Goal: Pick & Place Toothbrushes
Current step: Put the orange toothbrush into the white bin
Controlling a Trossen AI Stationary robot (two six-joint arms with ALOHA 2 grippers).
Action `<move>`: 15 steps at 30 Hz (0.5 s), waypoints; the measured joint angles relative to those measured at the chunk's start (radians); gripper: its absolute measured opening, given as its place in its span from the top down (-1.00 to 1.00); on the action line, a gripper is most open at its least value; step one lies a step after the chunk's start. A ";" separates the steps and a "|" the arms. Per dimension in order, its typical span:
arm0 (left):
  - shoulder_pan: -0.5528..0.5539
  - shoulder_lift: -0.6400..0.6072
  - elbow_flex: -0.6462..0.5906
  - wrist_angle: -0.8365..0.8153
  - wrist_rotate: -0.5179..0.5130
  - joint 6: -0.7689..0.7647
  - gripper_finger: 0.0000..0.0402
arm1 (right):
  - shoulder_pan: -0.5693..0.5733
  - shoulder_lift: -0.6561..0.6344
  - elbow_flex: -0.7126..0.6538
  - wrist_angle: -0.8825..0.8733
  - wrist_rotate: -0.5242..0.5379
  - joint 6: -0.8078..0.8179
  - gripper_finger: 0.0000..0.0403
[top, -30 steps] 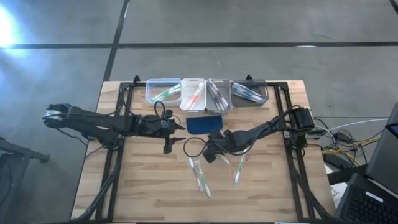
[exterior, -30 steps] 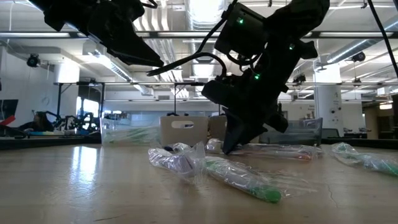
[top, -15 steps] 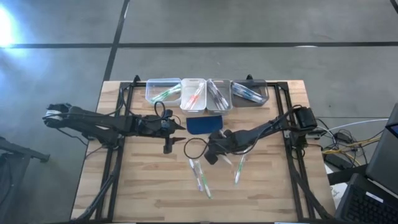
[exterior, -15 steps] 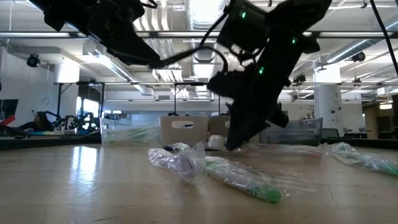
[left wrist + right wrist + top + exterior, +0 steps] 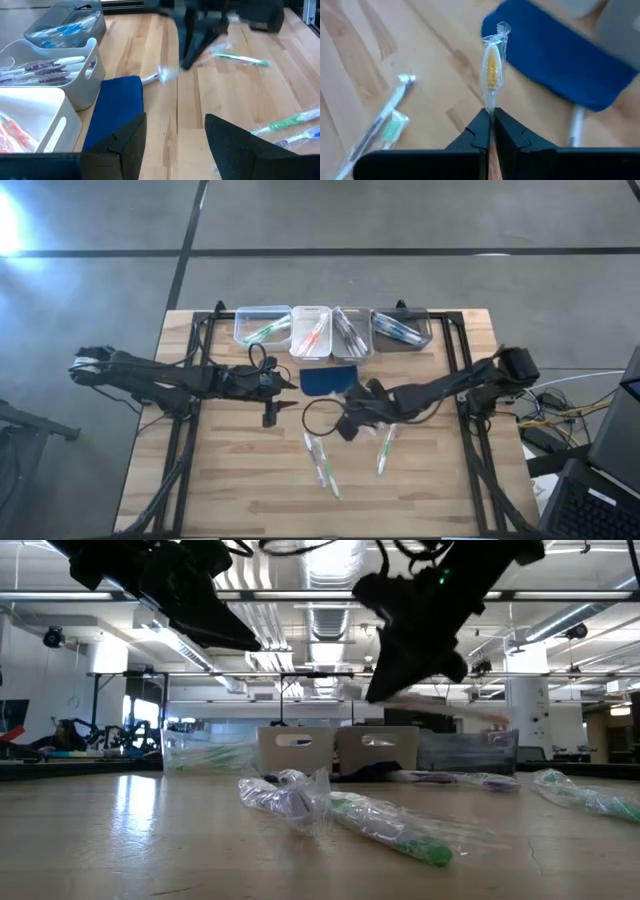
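Fingers of the right gripper pinch a wrapped yellow-bristled toothbrush above mid-tabletop; next comes a handover to the left gripper. Left gripper waits, jaws wide.

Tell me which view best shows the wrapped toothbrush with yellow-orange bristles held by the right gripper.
The right wrist view: the wrapped toothbrush with yellow-orange bristles sticks out from the shut right gripper. The low view shows it only as a blurred streak; in the high view it is too small to make out.
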 joint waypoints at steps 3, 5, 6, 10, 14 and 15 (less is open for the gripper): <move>0.000 0.000 0.000 0.000 0.000 -0.001 -0.03 | 0.025 -0.049 -0.001 -0.003 0.062 -0.013 0.95; 0.000 0.002 0.000 0.001 0.000 -0.002 -0.03 | 0.044 -0.076 -0.002 0.000 0.105 -0.037 0.95; 0.000 0.005 0.000 0.002 0.000 -0.002 -0.03 | 0.053 -0.086 -0.003 0.000 0.132 -0.048 0.95; 0.000 0.035 0.000 0.025 0.000 -0.002 -0.03 | 0.097 -0.118 -0.004 0.024 0.274 -0.085 0.95; 0.000 0.086 0.000 0.095 0.000 0.011 -0.03 | 0.126 -0.123 -0.004 0.075 0.336 -0.146 0.95; 0.000 0.101 0.000 0.112 0.001 0.020 -0.03 | 0.130 -0.123 -0.004 0.093 0.337 -0.168 0.95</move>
